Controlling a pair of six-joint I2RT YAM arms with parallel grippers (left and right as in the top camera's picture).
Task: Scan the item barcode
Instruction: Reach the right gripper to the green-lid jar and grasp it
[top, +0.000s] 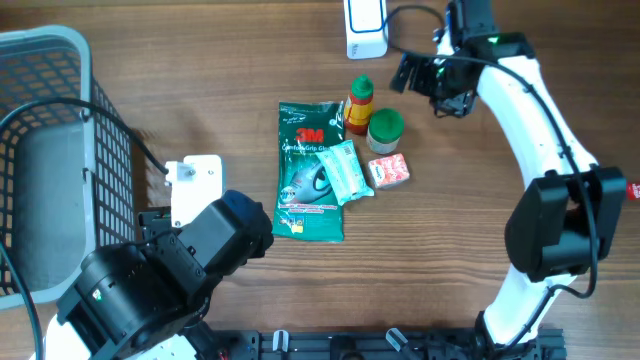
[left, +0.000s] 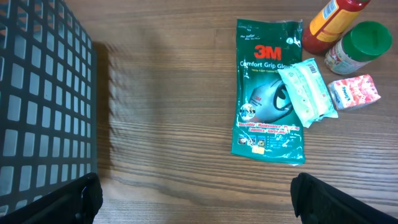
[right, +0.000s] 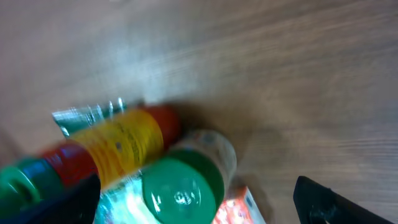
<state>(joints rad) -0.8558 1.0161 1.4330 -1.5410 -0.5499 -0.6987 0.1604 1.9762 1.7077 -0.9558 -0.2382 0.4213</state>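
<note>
Several items lie mid-table: a green 3M glove pack (top: 306, 175) (left: 268, 87), a pale teal packet (top: 346, 172) (left: 309, 92) on top of it, a red-and-yellow bottle (top: 359, 103) (right: 118, 146), a green-lidded jar (top: 385, 128) (right: 183, 186) and a small pink box (top: 388, 171) (left: 353, 92). My right gripper (top: 428, 85) (right: 199, 205) hovers open just right of the bottle and jar, holding nothing. Over bare wood left of the glove pack, my left gripper (top: 192, 182) (left: 199, 202) is open and empty.
A white scanner-like device (top: 365, 28) stands at the table's far edge, behind the bottle. A grey plastic basket (top: 60, 150) (left: 43, 93) fills the left side, close beside my left arm. The left arm's own black cable loops over the basket.
</note>
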